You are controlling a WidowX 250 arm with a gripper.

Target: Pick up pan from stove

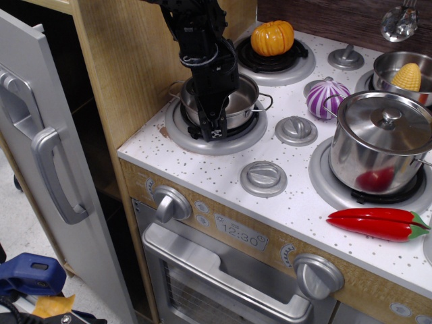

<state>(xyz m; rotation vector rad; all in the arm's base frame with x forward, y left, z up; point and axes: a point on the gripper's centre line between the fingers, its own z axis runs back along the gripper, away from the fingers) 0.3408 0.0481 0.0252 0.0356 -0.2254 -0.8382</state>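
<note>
The pan (pixel 241 102) is a small shiny steel pot with thin wire loop handles. It sits on the front left burner (pixel 239 138) of the stove (pixel 223 175). My black gripper (pixel 217 128) comes down from above onto the pan's near rim. One fingertip (pixel 217 133) shows outside the rim, down at the burner grate. The other finger is hidden behind it, so I cannot tell if the jaws are closed on the rim. The pan rests flat on the burner.
A purple onion (pixel 327 97) and a large lidded steel pot (pixel 381 142) stand to the right. An orange pumpkin (pixel 272 38) sits on the back burner. A steel pot with corn (pixel 405 73) is at the back right. A red chili (pixel 378 223) lies near the front edge. A wooden wall (pixel 128 67) rises at the left.
</note>
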